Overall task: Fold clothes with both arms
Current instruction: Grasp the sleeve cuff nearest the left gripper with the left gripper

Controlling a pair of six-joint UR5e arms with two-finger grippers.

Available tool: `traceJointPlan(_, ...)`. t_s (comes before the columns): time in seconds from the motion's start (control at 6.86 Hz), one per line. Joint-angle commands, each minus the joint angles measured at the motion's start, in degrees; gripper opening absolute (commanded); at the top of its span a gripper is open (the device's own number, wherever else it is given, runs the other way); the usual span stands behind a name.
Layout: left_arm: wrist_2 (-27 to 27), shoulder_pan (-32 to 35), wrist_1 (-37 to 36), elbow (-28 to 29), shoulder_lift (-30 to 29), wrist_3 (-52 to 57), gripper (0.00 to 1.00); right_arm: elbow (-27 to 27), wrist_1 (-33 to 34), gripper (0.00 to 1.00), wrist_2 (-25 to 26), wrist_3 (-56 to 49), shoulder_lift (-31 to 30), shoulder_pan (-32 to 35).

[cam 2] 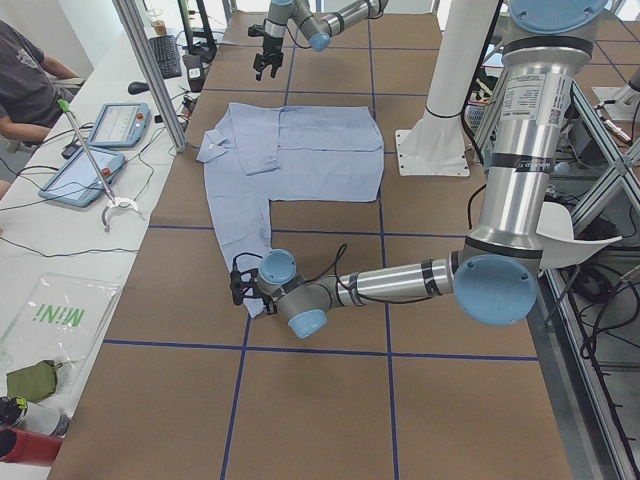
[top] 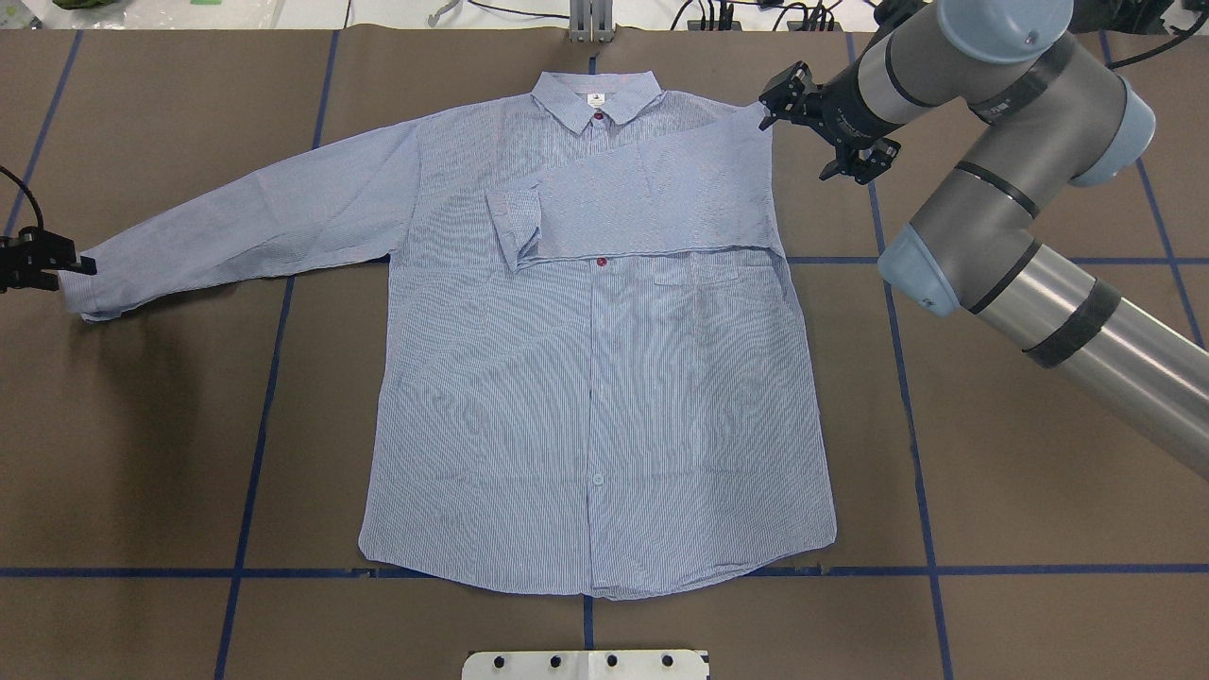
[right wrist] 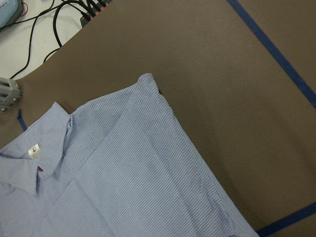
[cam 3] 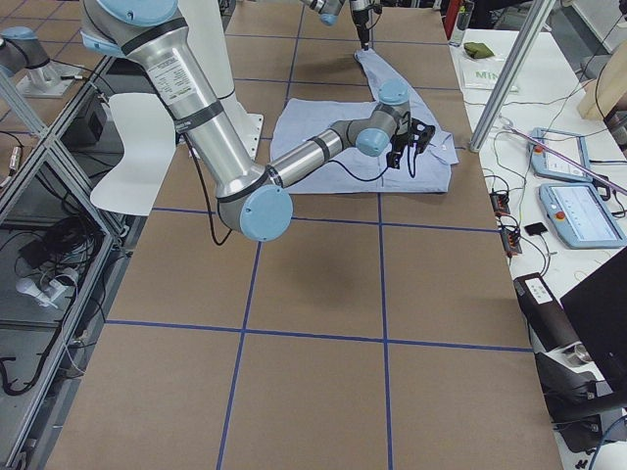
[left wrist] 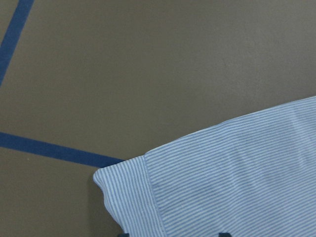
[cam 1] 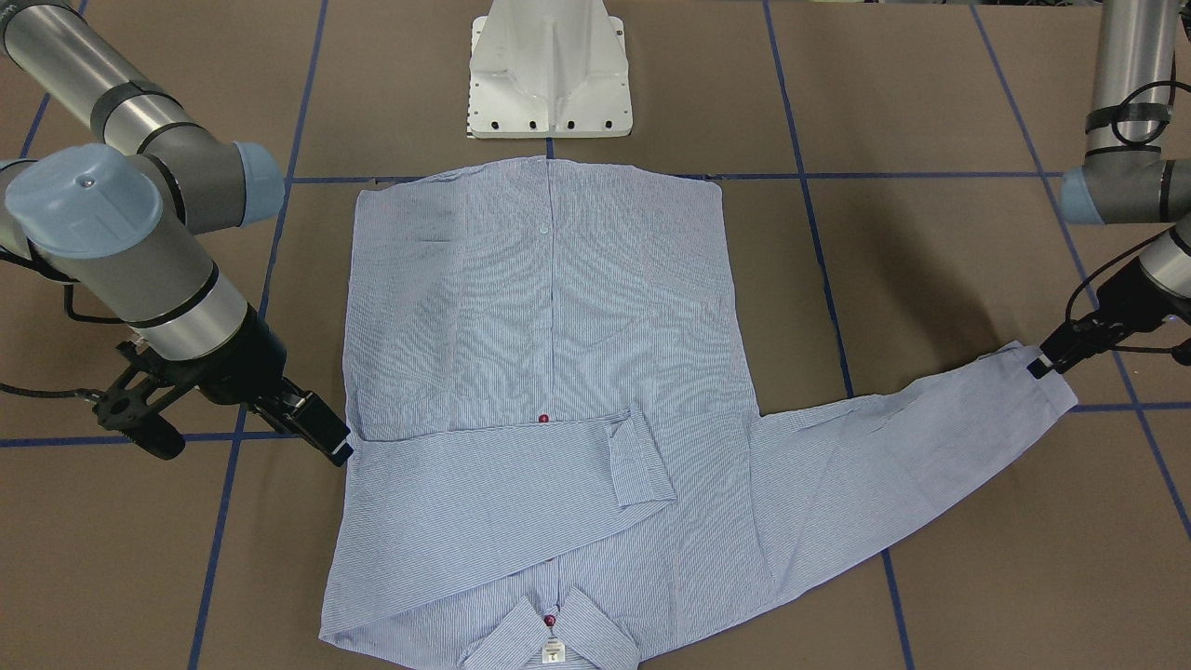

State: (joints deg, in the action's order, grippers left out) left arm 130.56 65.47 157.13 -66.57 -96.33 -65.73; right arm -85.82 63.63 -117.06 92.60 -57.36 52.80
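Shirt (top: 604, 378) flat on bench (top: 992, 567), one sleeve folded across chest; left gripper (top: 80, 266) closes on the outstretched cuff (top: 80, 295), right gripper (top: 770, 106) hovers apart-fingered, empty; body folds remain.

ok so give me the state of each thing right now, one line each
shirt: flat, buttoned, face up on the table
right sleeve: folded across the chest
left sleeve: stretched out sideways
left pincer: at the left cuff, grip unclear
right pincer: at the right shoulder fold, open and empty
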Motion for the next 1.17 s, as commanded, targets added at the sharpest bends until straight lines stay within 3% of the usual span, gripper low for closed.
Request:
traceJointPlan(0.0,-0.2,-0.1,0.3,0.2,0.8,0.0,0.54,0.0,0.0,0.99,0.1,0.3,0.0,-0.1)
traceJointPlan(0.44,-0.2,-0.2,0.3,0.1,0.8,-0.4,0.49,0.0,0.1,0.99,0.1,0.6,0.1,-0.1)
traceJointPlan(0.87,-0.2,-0.2,0.2,0.0,0.9,-0.5,0.0,0.0,0.2,0.99,0.1,0.5,0.0,0.2)
traceJointPlan(1.02,0.3,-0.2,0.1,0.0,0.8,-0.5,0.0,0.0,0.3,0.99,0.1,0.6,0.1,0.2)
